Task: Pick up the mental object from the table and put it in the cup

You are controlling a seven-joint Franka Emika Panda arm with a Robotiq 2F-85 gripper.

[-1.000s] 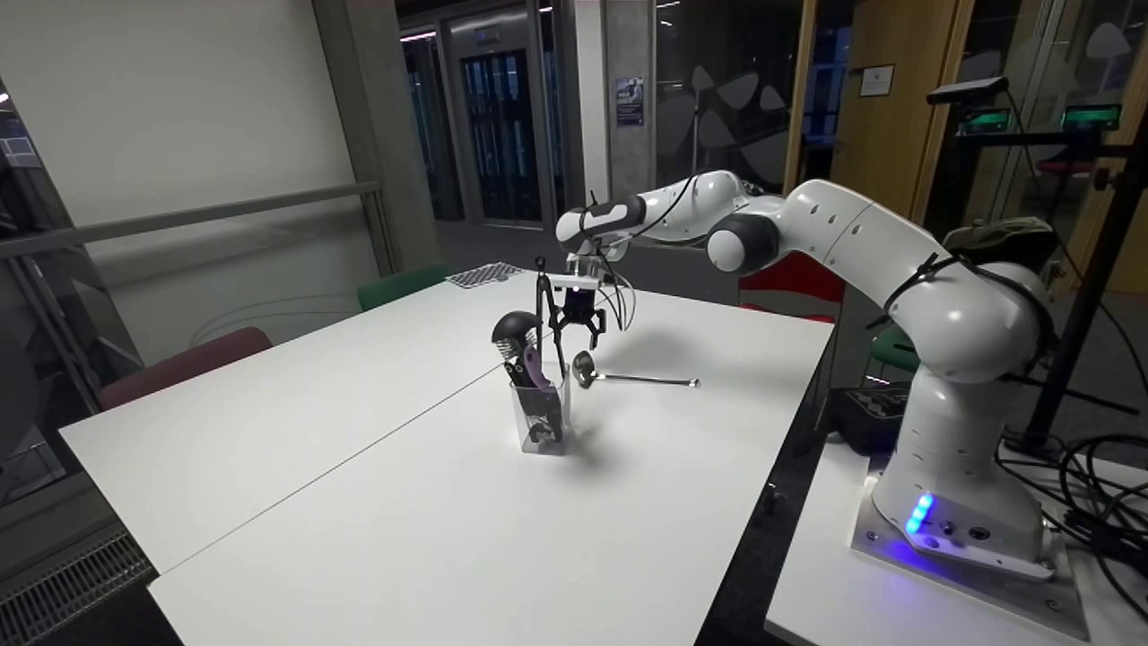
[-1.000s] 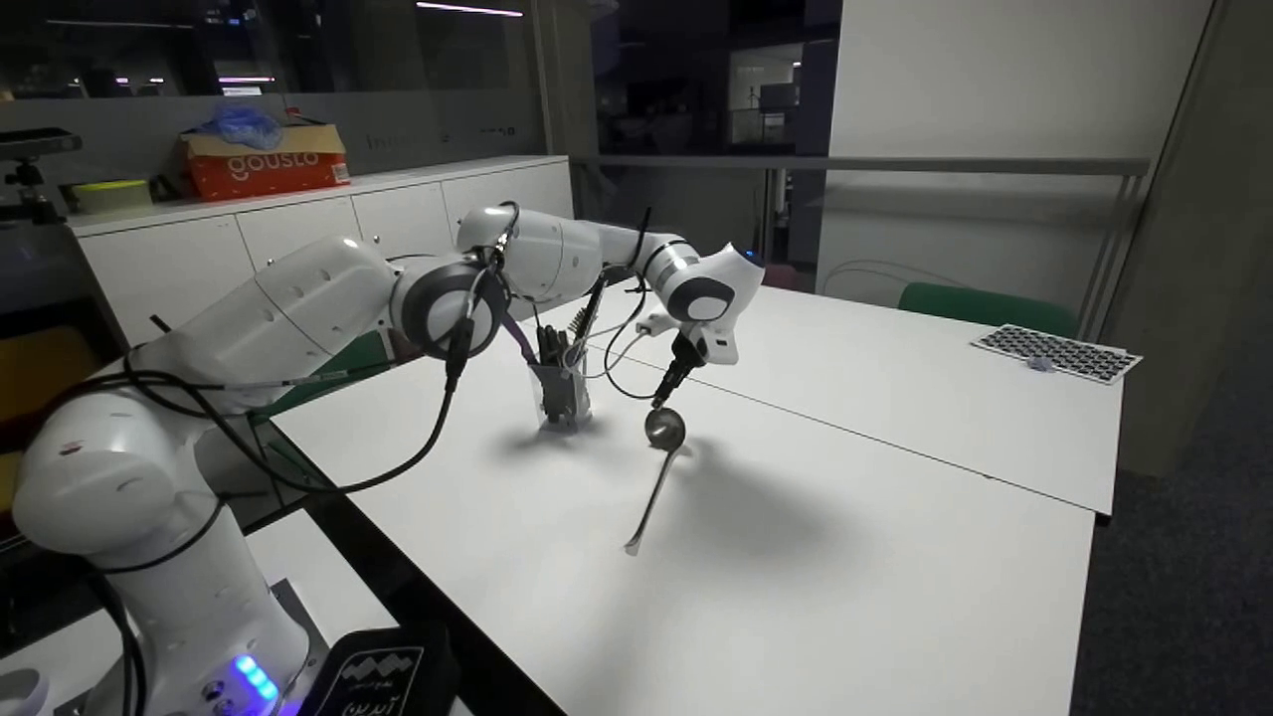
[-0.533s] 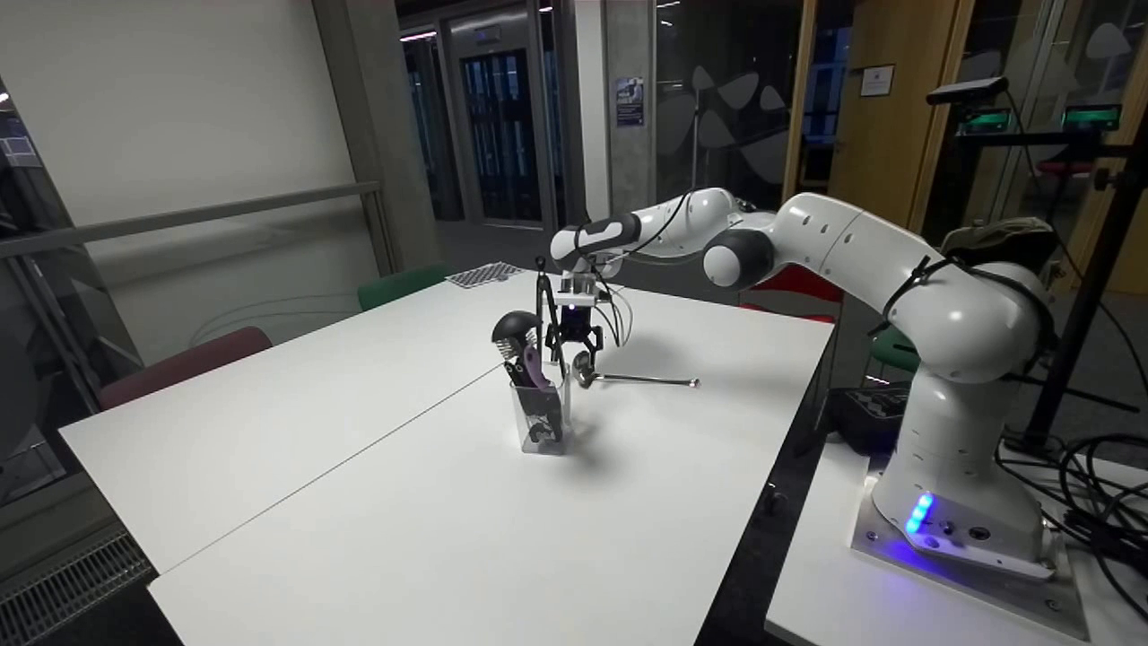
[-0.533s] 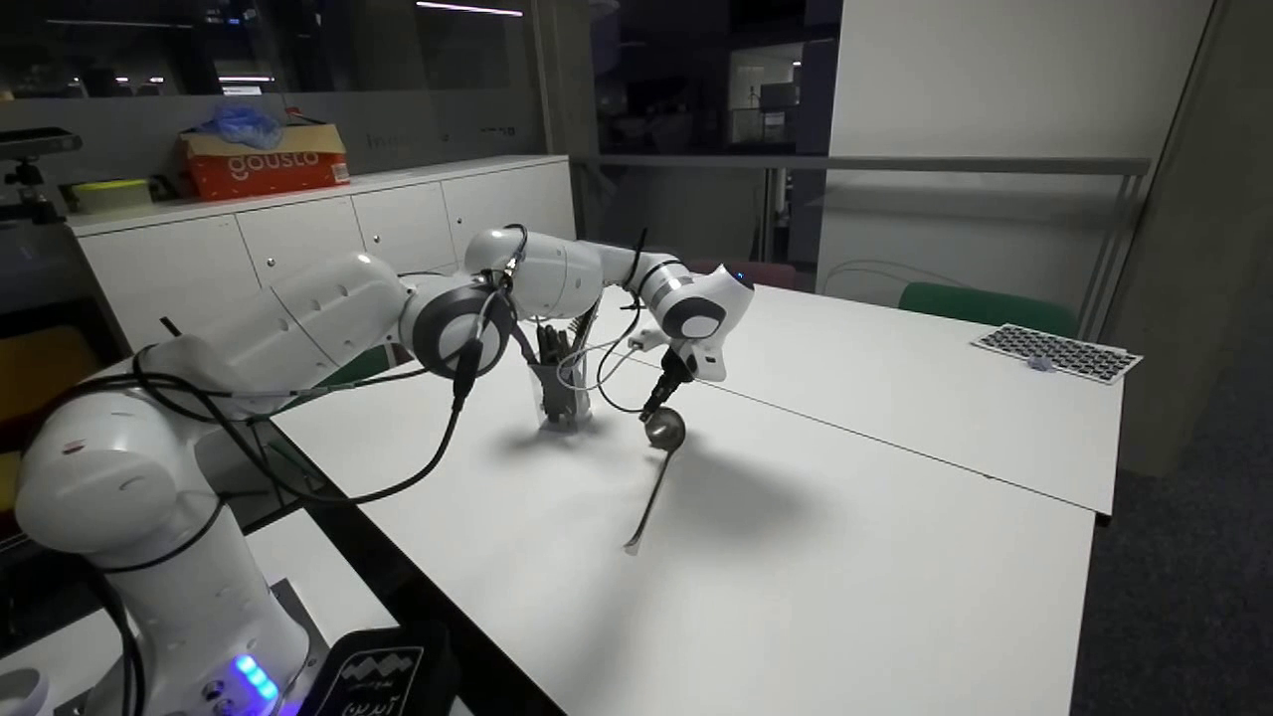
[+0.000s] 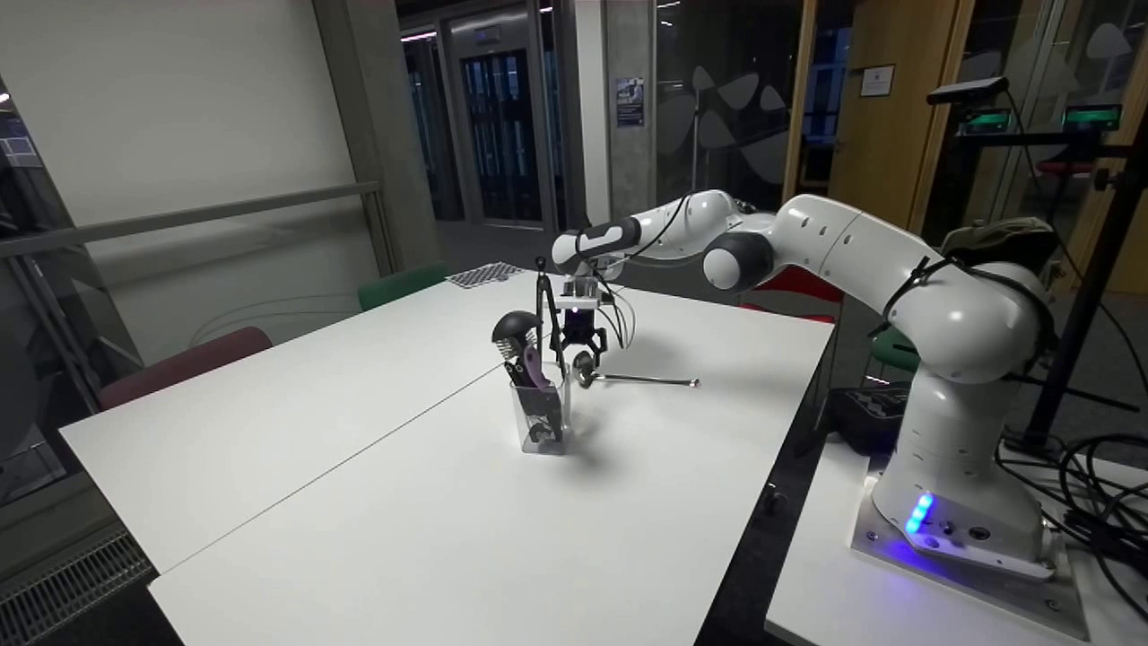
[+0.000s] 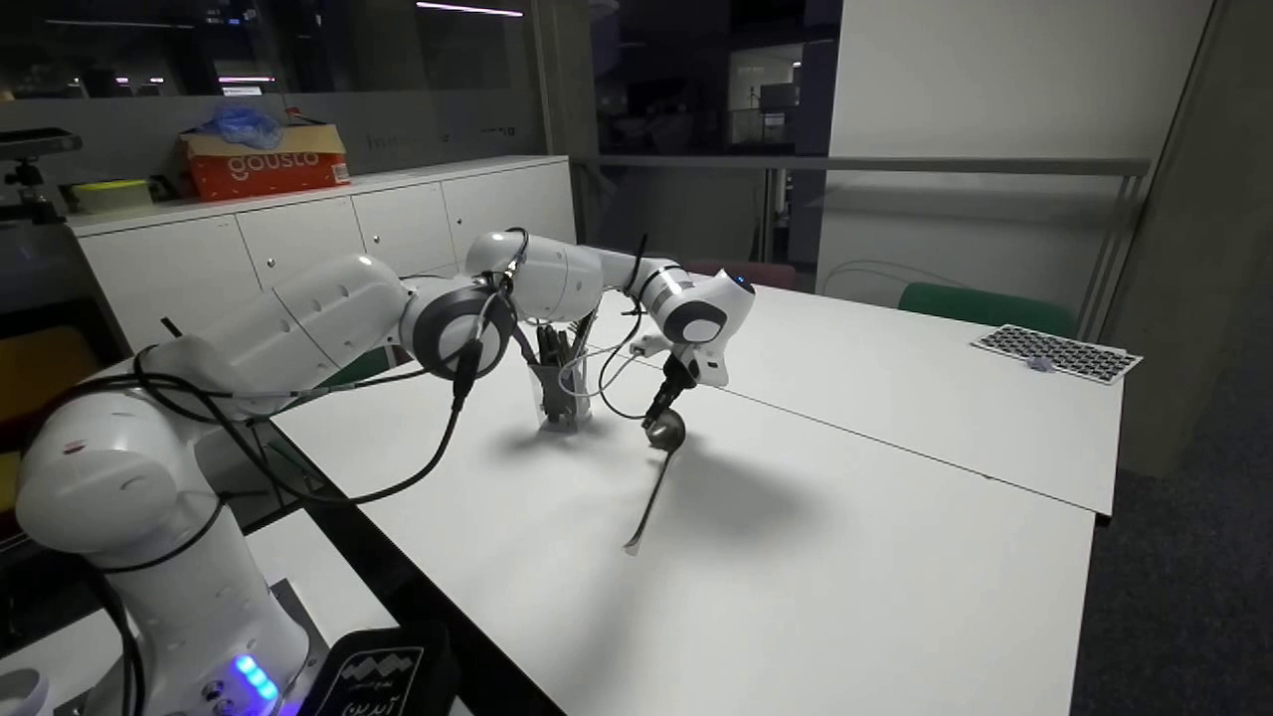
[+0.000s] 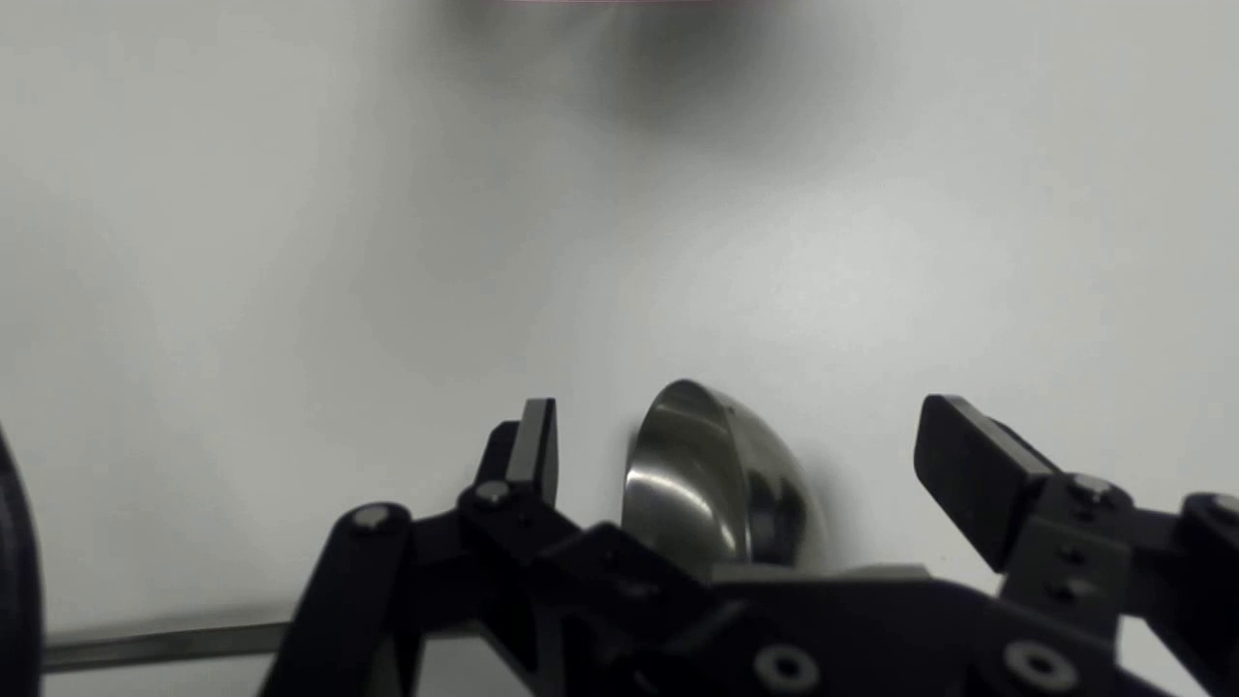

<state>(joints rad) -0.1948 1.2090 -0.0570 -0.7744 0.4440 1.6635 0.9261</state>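
The metal object is a shiny ladle lying on the white table; its handle (image 5: 647, 380) and bowl (image 6: 668, 433) show in the exterior views. In the wrist view its bowl (image 7: 692, 474) sits on edge and its handle runs left. The cup (image 5: 526, 436), clear and narrow, stands upright near the bowl with several utensils in it; it also shows in an exterior view (image 6: 540, 400). My gripper (image 7: 740, 426) is open and points down over the bowl, one finger on each side, apart from it. It also shows in both exterior views (image 5: 578, 357) (image 6: 650, 422). The bowl's lower part is hidden by the gripper.
Tall dark utensils (image 5: 516, 325) rise from the cup close to the gripper. A checkered board (image 6: 1056, 353) lies at the table's far edge. The white table (image 5: 404, 520) has a seam across it. My base stands on a separate white table.
My gripper has come down toward the ladle's bowl over the last second, with only a slight shift in the last half second. The ladle and the cup have not moved.
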